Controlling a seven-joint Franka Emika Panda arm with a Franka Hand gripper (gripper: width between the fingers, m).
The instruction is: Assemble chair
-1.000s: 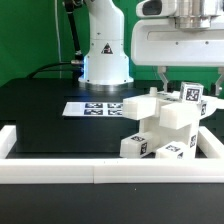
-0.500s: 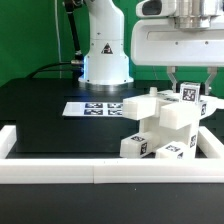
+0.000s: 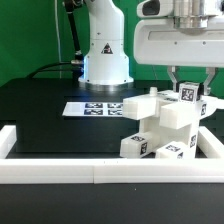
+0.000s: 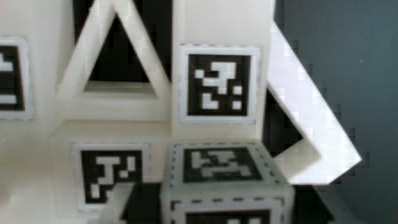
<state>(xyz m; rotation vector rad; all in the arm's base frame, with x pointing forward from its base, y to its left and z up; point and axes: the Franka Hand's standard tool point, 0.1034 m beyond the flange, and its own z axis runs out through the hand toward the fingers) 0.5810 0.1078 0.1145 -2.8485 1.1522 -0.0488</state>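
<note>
- Chair (image 3: 160,125): we log it as a partly joined cluster of white blocky pieces with black-and-white tags. It stands on the black table (image 3: 45,115) at the exterior view's right, just inside the white border rail (image 3: 60,172).
- The marker board (image 3: 95,108) lies flat towards the middle of the table, apart from the cluster and in front of the arm's base (image 3: 104,55).
- Gripper (image 3: 188,86): it hangs directly over the cluster. Its dark fingers (image 3: 171,79) drop on either side of the uppermost tagged post (image 3: 188,95).
- Finger state: closed on the post. The post sits between the fingers, and the pads press on it.
- Wrist view: it is filled by the chair (image 4: 222,115) at close range, with a tagged upright, slanted white members and more tags below. Both fingertips show at the bottom.
- Handling, our judgement: the pieces look like rigid moulded plastic, light for their bulk, with smooth and probably slick faces. The parts themselves should stand a firm squeeze.
- Joints may be only loosely seated, so a sideways tug on the top post could tilt or shift the whole cluster.
- Hold, our judgement: take the post across two flat parallel faces, low enough for full pad contact, and move it straight along its axis.
</note>
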